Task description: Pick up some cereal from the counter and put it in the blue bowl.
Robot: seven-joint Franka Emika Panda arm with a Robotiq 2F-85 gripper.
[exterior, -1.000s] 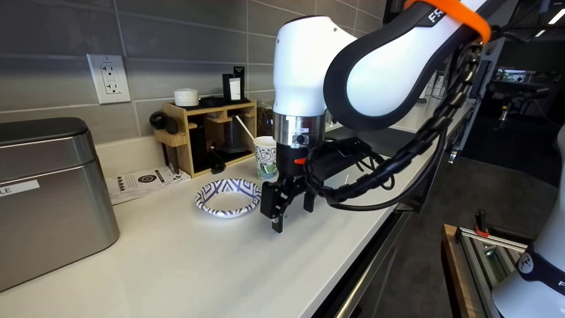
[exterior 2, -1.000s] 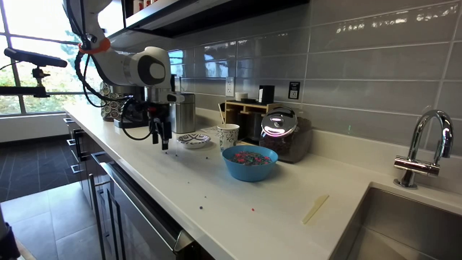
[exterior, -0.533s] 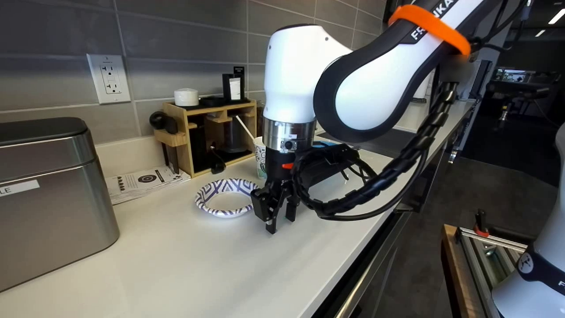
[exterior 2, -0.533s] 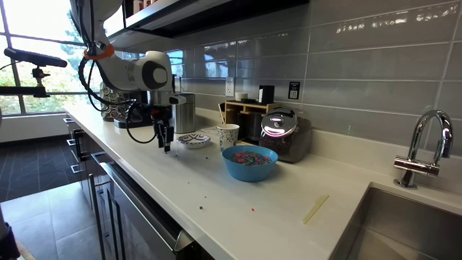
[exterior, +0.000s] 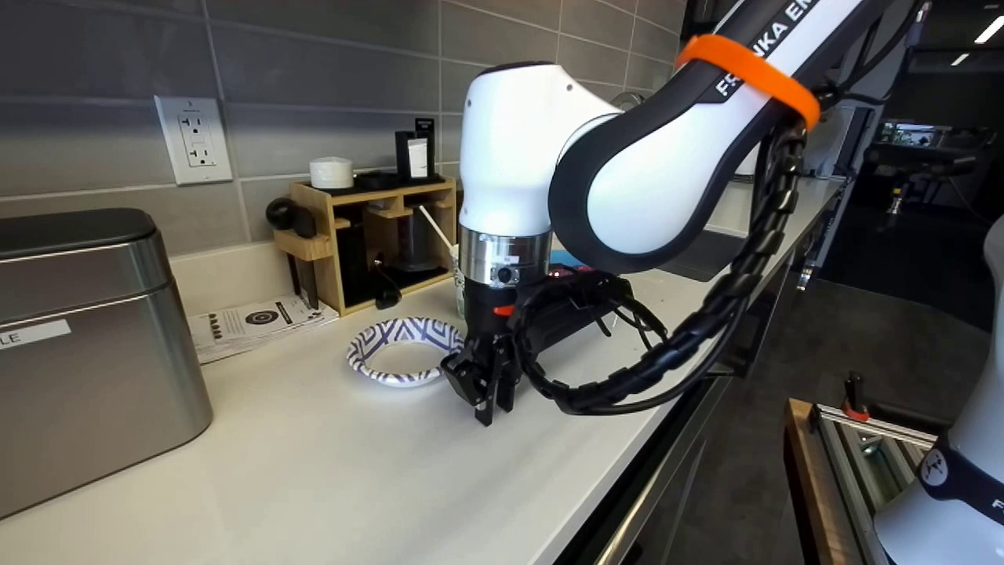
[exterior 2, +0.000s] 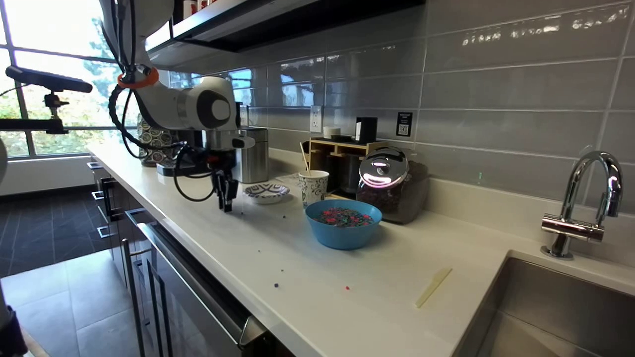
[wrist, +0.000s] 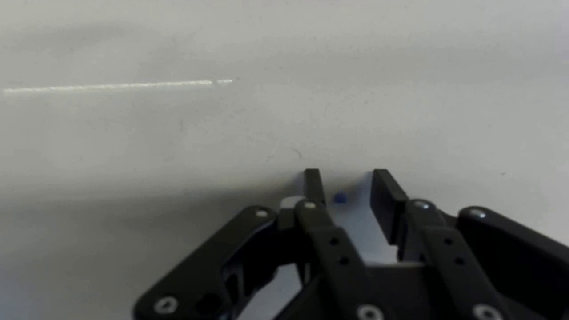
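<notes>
Broadly, we look along a smooth white countertop [exterior 2: 377, 322], where a round blue bowl [exterior 2: 342, 238] holds a speckled mix of red and dark-green cereal [exterior 2: 342, 216]. Our Robotiq gripper [wrist: 344, 182] has its fingers [wrist: 386, 200] slightly apart, gripping nothing; between them, clear of both, one tiny, vivid-blue cereal piece [wrist: 340, 198] sits on the countertop, its outline blurred.

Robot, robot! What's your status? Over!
Gripper partly open, close to counter. Blue cereal piece showing between fingertips, not gripped. Patterned dish nearby, seemingly not in the way.
</notes>
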